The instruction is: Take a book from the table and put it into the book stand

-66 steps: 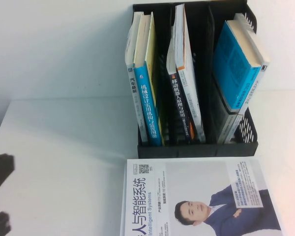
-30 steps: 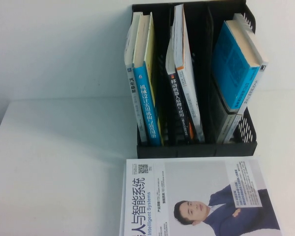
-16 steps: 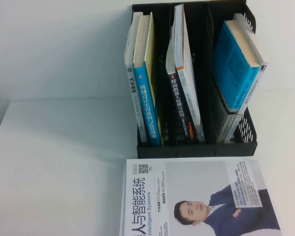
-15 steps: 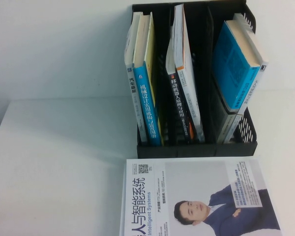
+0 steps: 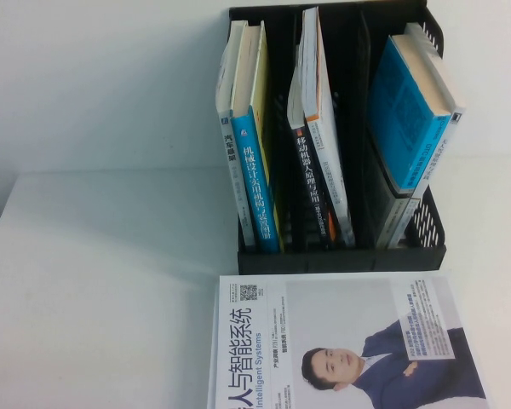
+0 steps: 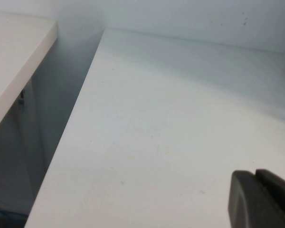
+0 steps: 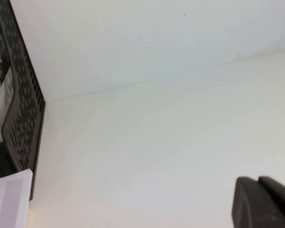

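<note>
The book [image 5: 409,111], thick with a bright blue cover, stands leaning in the right slot of the black book stand [image 5: 341,258] at the back of the white table [image 5: 111,281]. Neither gripper shows in the high view. My left gripper [image 6: 255,175] is shut and empty, low over bare table near its left edge. My right gripper [image 7: 257,180] is shut and empty over bare table to the right of the stand's mesh side [image 7: 21,109].
A large white book picturing a suited man [image 5: 341,341] lies flat in front of the stand; its corner shows in the right wrist view [image 7: 7,199]. Other books [image 5: 251,145] fill the left and middle slots. A second white surface [image 6: 14,57] lies beyond a gap at the table's left edge.
The left arm, seen at the lower left of the high view 2.2 s ago, has withdrawn out of that view. Books and stand have not moved.
</note>
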Motion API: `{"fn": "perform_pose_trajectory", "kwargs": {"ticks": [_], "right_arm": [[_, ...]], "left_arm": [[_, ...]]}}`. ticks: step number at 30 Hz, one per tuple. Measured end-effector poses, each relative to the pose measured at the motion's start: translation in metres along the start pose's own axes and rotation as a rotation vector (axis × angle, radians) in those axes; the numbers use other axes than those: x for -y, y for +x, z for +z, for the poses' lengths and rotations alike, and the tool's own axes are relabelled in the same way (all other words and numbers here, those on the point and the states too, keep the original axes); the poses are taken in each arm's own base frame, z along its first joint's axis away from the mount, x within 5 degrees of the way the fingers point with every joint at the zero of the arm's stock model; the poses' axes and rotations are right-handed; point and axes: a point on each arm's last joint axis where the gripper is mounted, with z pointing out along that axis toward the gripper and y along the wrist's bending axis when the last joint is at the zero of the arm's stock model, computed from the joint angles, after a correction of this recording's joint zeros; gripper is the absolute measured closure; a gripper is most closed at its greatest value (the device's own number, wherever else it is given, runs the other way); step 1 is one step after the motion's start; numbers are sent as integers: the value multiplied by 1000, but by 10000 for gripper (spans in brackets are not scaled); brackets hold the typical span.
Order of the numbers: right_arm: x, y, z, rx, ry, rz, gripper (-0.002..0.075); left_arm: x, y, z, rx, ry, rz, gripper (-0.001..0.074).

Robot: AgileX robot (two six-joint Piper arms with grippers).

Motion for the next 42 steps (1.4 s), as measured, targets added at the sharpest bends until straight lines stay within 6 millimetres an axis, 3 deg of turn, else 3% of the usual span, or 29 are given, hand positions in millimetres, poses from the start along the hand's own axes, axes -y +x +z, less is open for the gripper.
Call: {"fn": "perform_pose_trajectory", "kwargs": {"ticks": [10, 22, 42], "right_arm": [[6, 10, -5, -71, 57, -56, 722], [-6, 13, -6, -102, -86, -200, 722], [-9, 14, -7, -115, -117, -186, 722]], "left_arm": [[0, 0, 0, 2, 0, -2, 737], [0, 0, 0, 2, 0, -2, 737], [0, 0, 0, 2, 0, -2, 737]]}}
